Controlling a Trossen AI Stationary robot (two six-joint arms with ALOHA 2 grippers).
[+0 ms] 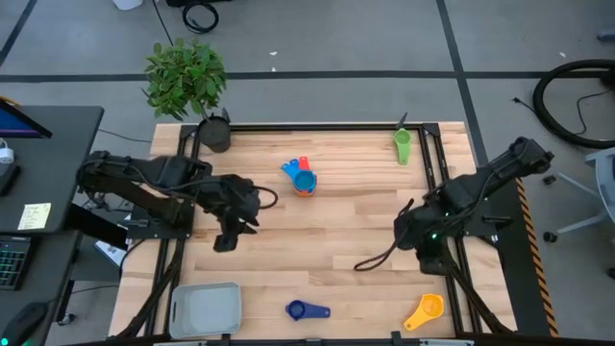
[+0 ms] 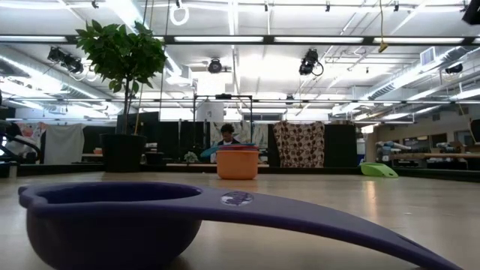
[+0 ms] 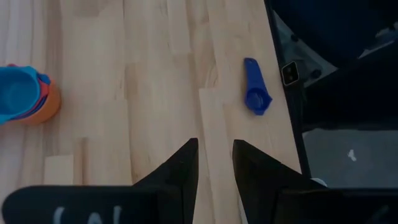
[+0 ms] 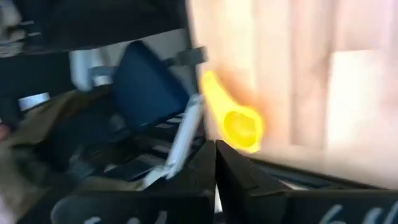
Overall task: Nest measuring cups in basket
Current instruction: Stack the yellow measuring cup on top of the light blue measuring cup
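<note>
No cups are held in the basket [image 1: 206, 309]: left gripper [image 3: 215, 163] slightly parted, empty; right gripper [image 4: 215, 163] closed, empty. Yellow cup judged first pickup.

bare table centre [image 1: 327, 240], nested cups [image 1: 303, 179] beyond

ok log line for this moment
left end effector open over table | right end effector shut near yellow cup | basket empty | stacked cups mid-table

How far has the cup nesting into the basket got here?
Partly stacked: light blue and red sit in the orange cup mid-table. Nothing is in hand; left hand hovers empty. The basket is empty; green, dark blue and yellow cups lie loose.
</note>
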